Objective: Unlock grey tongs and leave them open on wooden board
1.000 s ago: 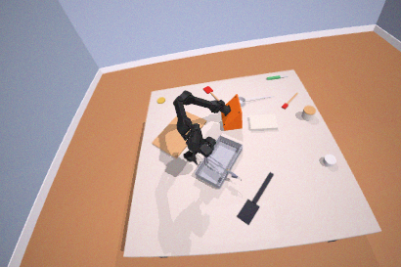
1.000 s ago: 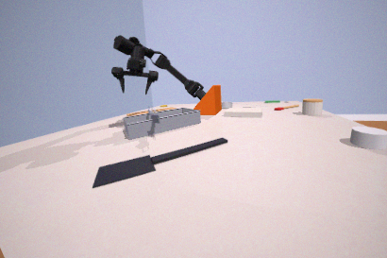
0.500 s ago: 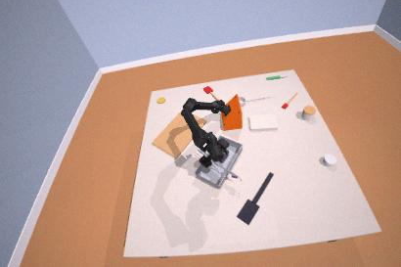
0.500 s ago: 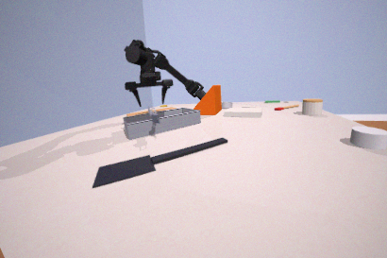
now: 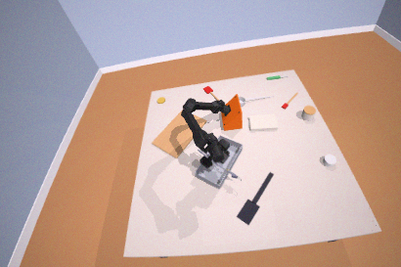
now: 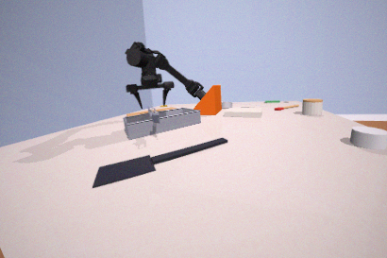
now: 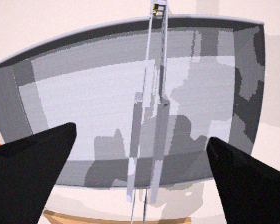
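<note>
The grey tongs (image 5: 233, 175) (image 6: 155, 119) (image 7: 161, 122) lie across the roasting tin (image 5: 207, 180) (image 6: 179, 119) (image 7: 3, 100), spanning it from one long wall to the other. Their two arms run close side by side; a small yellow part shows at the top end in the wrist view. My gripper (image 5: 215, 154) (image 6: 153, 106) (image 7: 143, 137) is open and empty, above the tin, fingers pointing down. In the wrist view the tongs' arms pass between the fingertips without touching them. The wooden board (image 5: 168, 139) (image 6: 134, 113) (image 7: 66, 217) lies flat beyond the tin; nothing rests on it.
An orange wedge (image 5: 232, 116) (image 6: 214, 101) stands by the arm's base. A black spatula (image 5: 248, 211) (image 6: 125, 170) lies near the tin. A white block (image 5: 263, 122) (image 6: 243, 112), a tan-lidded jar (image 5: 308, 113) (image 6: 312, 108) and a white round piece (image 5: 330, 160) (image 6: 368, 138) are farther right.
</note>
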### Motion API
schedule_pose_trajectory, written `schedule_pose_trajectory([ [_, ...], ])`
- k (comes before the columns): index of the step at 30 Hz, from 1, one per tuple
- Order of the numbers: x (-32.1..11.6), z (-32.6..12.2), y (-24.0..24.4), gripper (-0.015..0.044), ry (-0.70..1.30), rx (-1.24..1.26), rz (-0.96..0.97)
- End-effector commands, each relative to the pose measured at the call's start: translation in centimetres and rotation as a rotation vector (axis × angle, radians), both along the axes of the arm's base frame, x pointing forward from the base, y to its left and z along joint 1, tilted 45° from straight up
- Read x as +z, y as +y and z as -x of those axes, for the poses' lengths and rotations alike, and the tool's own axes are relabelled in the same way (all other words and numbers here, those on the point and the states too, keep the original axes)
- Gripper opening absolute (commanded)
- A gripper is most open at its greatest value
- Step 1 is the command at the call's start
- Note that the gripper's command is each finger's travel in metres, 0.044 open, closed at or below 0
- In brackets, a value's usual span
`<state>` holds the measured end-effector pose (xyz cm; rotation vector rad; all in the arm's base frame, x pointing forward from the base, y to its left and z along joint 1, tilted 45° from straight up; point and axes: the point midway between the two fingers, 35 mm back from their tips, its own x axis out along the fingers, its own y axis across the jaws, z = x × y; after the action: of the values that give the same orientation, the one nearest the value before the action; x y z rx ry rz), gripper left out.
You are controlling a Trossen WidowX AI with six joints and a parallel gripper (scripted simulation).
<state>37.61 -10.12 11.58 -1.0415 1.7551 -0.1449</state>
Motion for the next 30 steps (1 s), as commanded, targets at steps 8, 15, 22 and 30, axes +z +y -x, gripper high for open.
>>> schedule_pose_trajectory([
  [8,-1.4,0.2,-1.5,0.0440,0.007,0.001,0.003],
  [15,-2.2,0.2,-2.3,0.0440,0.007,0.001,0.003],
  [22,-3.0,0.4,-3.1,0.0440,0.007,0.001,0.004],
  [30,-3.9,0.6,-4.0,0.0440,0.007,0.001,0.006],
])
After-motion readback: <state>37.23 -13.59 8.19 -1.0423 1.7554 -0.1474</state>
